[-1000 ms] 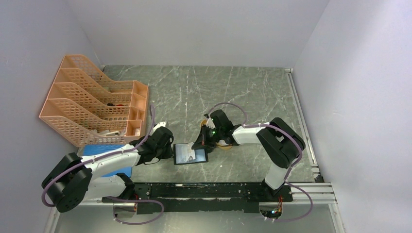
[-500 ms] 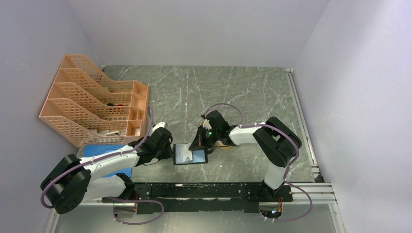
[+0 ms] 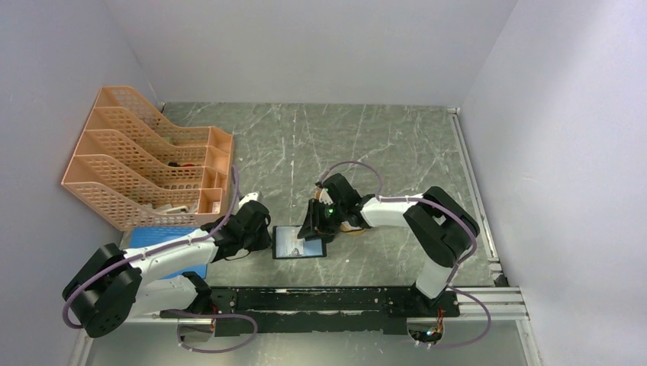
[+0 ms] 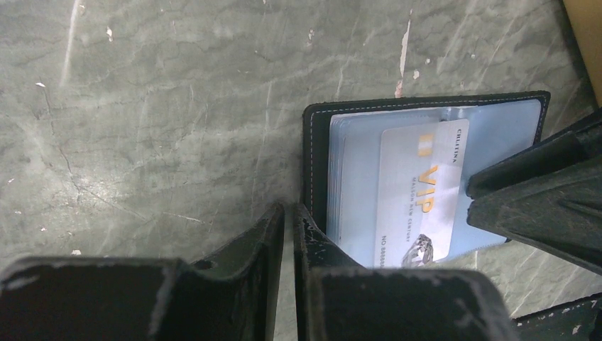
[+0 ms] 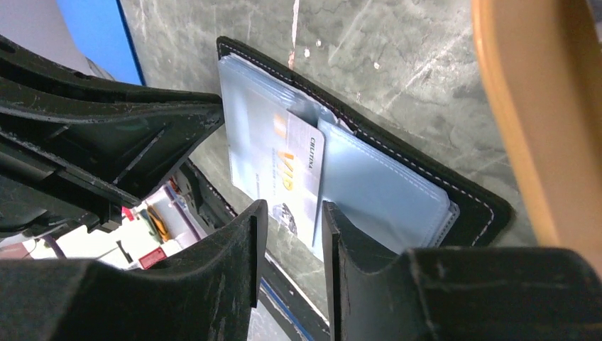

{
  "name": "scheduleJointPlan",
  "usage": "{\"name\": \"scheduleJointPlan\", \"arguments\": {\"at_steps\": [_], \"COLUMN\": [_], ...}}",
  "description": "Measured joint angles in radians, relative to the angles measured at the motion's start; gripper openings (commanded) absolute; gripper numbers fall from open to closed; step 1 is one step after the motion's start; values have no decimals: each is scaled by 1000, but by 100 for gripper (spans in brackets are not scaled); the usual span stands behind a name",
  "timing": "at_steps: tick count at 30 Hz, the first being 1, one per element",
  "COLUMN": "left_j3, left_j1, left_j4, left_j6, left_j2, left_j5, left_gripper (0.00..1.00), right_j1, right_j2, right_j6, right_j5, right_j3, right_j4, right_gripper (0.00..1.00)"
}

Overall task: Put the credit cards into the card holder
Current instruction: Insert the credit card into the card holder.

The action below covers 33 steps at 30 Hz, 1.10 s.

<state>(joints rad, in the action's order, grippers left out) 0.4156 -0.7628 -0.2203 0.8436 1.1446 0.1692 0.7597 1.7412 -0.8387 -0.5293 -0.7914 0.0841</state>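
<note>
Presently in play: one credit card [image 4: 419, 199], pale and marked VIP, is lodged partway in a shiny bluish pocket of the card holder [image 4: 316, 135]; its long edge is seen jutting out by the holder's middle fold
Card holder: laid open and flat on the worktop [image 4: 142, 106]
Right pincer [image 5: 292, 209]: parted and released just beside the card's jutting long edge; nothing is gripped
Left pincer [image 4: 289, 220]: set at the holder's opposite edge; jaws are drawn almost together; whether the cover is nipped cannot be told
Card handling: judged light, thin, stiff and slick; best pushed or taken at the exposed long edge, in line with the pocket
Holder handling: judged light and pliant; likely to slide unless pinned at its cover edge
</note>
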Motion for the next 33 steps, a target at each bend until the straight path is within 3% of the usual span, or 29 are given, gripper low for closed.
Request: {"name": "scheduleJointPlan", "arguments": {"at_steps": [33], "left_j3": [-29], "left_j1": [0], "left_j4": [1], "left_j6": [10], "left_j2": [-42], "left_j5": [-29], "left_gripper": [17], "right_j1": [76], "right_j2": [36], "right_j6": [11], "right_j5": [6], "right_j3": [-70], "right_j4": [-68], "right_gripper": [38]}}
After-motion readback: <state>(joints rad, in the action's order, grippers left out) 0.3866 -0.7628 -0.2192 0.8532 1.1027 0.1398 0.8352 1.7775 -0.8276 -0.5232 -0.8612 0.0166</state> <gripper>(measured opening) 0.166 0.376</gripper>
